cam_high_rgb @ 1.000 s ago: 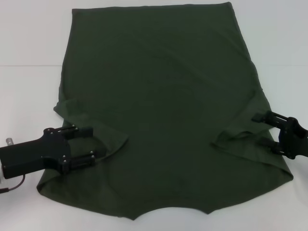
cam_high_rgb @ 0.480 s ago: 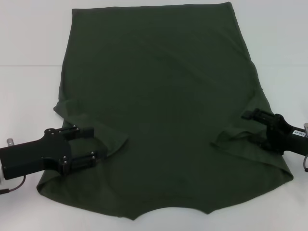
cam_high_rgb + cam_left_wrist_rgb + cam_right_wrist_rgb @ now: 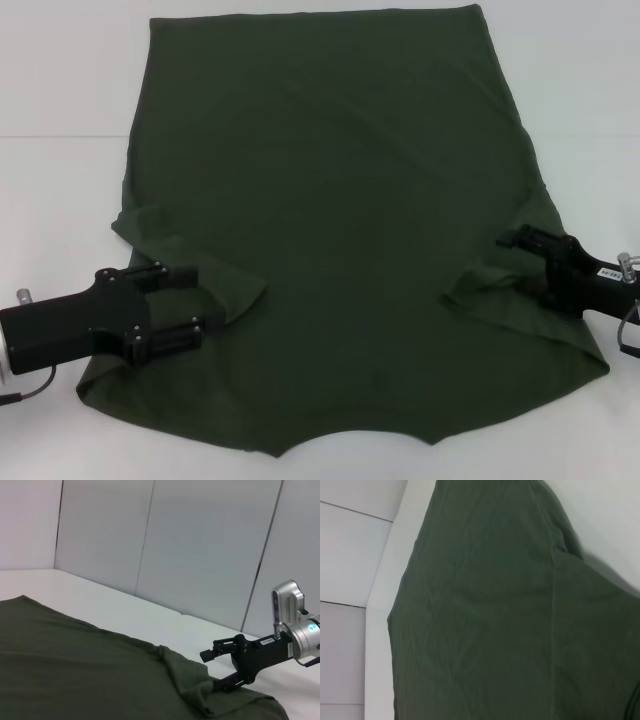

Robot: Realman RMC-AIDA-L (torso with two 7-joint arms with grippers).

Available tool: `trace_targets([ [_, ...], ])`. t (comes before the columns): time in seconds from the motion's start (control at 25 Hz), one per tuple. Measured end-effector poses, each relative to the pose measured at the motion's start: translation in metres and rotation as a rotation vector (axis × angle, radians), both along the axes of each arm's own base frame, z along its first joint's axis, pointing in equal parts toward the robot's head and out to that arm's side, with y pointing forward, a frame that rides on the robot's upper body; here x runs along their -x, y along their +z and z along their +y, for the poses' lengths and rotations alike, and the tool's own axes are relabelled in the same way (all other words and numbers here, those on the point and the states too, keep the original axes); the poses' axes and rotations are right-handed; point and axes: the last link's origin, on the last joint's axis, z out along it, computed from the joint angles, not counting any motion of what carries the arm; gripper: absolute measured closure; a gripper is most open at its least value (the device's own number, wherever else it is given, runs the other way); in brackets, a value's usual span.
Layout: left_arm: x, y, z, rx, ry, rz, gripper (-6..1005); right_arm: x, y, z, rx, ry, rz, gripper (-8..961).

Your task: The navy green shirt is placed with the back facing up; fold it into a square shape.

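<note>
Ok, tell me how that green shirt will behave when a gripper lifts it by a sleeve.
The navy green shirt probably drapes limply: its folded sleeves lie flat and creased. It looks light, soft and matte, so unlikely to slip. Lifted near the left gripper, the rest would likely drag.

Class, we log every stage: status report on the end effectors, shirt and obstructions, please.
Left end effector open at left sleeve. Right end effector open at right sleeve. Navy green shirt flat, sleeves folded in. Nothing in the way.

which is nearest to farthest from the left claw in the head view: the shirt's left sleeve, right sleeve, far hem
From the left claw:
1. Left sleeve of the navy green shirt, folded inward, right at the claw.
2. Right sleeve, across the shirt, beside the right claw.
3. Far hem, at the shirt's farthest edge on the white table.
</note>
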Motion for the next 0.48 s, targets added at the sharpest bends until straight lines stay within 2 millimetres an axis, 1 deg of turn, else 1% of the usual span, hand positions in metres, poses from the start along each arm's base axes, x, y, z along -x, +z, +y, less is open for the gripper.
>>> trace_targets([
  [0.48,-0.0012,-0.0002,-0.0001,0.002,-0.003,-0.006,300,0.0090,-0.0048,0.0053,-0.010,0.025,0.001,55],
])
